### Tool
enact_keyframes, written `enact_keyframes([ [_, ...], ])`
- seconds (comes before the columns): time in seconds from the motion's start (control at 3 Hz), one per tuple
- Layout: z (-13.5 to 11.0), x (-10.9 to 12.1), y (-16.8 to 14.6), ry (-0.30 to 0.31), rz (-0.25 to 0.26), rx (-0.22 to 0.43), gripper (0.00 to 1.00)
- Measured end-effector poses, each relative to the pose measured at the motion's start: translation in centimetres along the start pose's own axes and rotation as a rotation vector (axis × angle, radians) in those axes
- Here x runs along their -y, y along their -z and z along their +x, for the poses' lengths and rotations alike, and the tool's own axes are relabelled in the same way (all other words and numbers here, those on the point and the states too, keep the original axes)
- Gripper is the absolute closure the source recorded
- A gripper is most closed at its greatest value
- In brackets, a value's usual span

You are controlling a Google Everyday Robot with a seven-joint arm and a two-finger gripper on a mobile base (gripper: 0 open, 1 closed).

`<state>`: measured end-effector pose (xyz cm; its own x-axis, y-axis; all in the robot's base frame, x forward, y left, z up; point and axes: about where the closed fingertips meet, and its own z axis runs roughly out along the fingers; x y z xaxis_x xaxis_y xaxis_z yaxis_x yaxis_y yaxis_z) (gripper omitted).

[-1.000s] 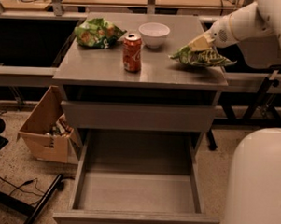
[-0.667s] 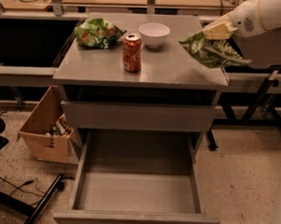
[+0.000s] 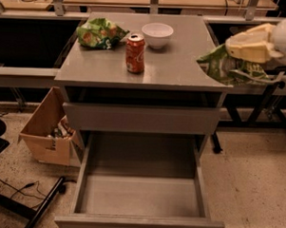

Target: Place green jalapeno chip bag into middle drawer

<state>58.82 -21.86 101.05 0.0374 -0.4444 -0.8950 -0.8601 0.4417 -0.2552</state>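
**Desk:** Camera view caption, please. Where are the tool and the bag?

**Reporter:** At the right edge of the desk [image 3: 178, 65], the cream-coloured tool [image 3: 231, 47] is clenched on the top of the green jalapeno chip bag [image 3: 226, 69]. The bag hangs crumpled beneath it, partly past the desk's corner and well above the middle drawer [image 3: 139, 197].

**Desk:** What could go wrong?

**Reporter:** The hold looks like a pinch on loose foil, so the bag may slip out on the way down. It could also snag the desk's corner or the shut upper drawer [image 3: 140, 118], which juts out just above the open tray. Released too far right, it would probably land on the floor. The red can [image 3: 135, 53], white bowl [image 3: 157, 34] and bright green bag [image 3: 100, 33] sit well apart from that route.

**Desk:** And the containers?

**Reporter:** The middle drawer is pulled fully out, with nothing visible on its grey floor. The bowl looks empty. A cardboard box [image 3: 42, 130] on the floor at left holds small items too dim to name.
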Motion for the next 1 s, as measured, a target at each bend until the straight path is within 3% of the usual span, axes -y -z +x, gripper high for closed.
enact_keyframes([
  [0.33,4.9,-4.2,-0.6,-0.023,-0.081,0.153,1.0],
  [0.67,8.5,-7.6,-4.1,-0.051,-0.186,0.253,1.0],
  [1.0,8.5,-7.6,-4.2,-0.051,-0.186,0.253,1.0],
])
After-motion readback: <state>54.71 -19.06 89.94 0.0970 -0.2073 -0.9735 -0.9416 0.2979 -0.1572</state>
